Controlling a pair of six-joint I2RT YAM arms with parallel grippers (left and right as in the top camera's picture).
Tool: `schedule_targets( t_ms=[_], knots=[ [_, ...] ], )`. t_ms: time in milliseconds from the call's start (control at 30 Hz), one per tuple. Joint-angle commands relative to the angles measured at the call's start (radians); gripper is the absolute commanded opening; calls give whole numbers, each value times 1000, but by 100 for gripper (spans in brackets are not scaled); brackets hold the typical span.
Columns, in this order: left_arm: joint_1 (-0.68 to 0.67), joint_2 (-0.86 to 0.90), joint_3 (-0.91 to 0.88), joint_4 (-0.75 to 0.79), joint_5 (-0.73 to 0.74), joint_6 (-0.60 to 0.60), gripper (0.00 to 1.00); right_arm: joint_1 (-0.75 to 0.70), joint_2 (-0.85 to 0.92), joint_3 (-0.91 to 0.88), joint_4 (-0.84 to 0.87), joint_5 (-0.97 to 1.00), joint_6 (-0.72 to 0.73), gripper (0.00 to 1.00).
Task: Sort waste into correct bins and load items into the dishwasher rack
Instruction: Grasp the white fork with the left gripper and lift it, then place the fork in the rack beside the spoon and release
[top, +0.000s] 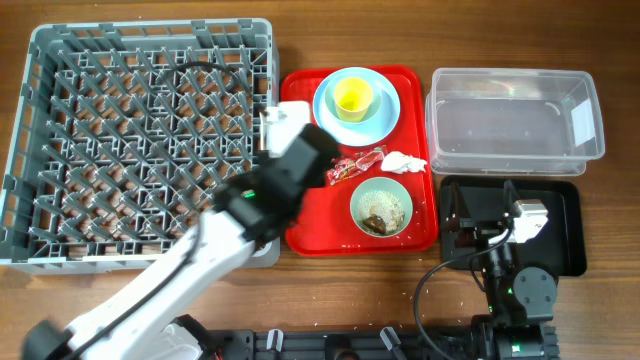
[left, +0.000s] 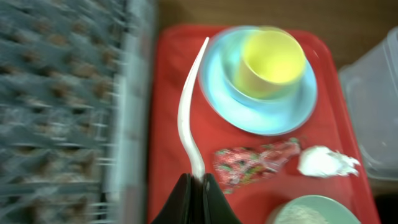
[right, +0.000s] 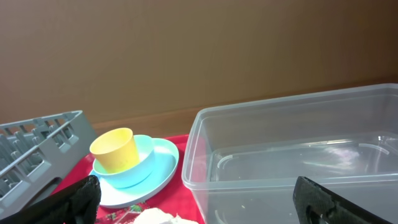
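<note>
The left gripper (left: 198, 182) is clamped on the near end of a white utensil (left: 186, 106), spoon or fork unclear. Its long axis runs straight ahead over the red tray (left: 168, 143), beside the plate (left: 273, 118). The rack (left: 56, 93) lies just left, with its wall to clear. The right gripper (right: 205, 202) gapes wide by the tub (right: 298, 143), well apart.
</note>
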Motion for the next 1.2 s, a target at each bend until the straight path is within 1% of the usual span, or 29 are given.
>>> schedule_targets(
  t_ms=[0, 100, 133, 200, 267, 333, 400, 800, 833, 867, 900, 1000, 1067, 1167],
  knots=[
    [116, -83, -4, -111, -35, 99, 4, -4, -3, -1, 3, -2, 6, 100],
    [230, -57, -5, -188, -6, 100, 4, -4, -3, -1, 3, -2, 6, 100],
    [260, -40, -5, -189, 23, 100, 4, -4, -3, -1, 3, -2, 6, 100],
    [317, 10, -5, -163, 99, 155, 4, -4, -3, -1, 3, -2, 6, 100],
    [344, 50, -5, -137, 117, 171, 4, -4, -3, -1, 3, -2, 6, 100],
    [347, 82, -5, -117, 124, 187, 4, -4, -3, -1, 3, -2, 6, 100],
    [346, 108, -5, -106, 174, 249, 4, -4, -3, -1, 3, -2, 6, 100],
    [347, 206, -5, -75, 192, 252, 4, -4, -3, -1, 3, -2, 6, 100],
    [347, 206, -5, -69, 191, 252, 9, -4, -3, -1, 3, -2, 6, 100],
    [347, 206, -5, -67, 192, 252, 17, -4, -3, -1, 3, -2, 6, 100],
    [347, 206, -5, -68, 191, 252, 34, -4, -3, -1, 3, -2, 6, 100],
    [347, 205, -5, -67, 163, 253, 40, -4, -3, -1, 3, -2, 6, 100],
    [347, 195, -4, -66, 138, 252, 41, -4, -3, -1, 3, -2, 6, 100],
    [346, 131, 2, -72, 155, 251, 40, -4, -3, -1, 3, -2, 6, 100]
  ],
)
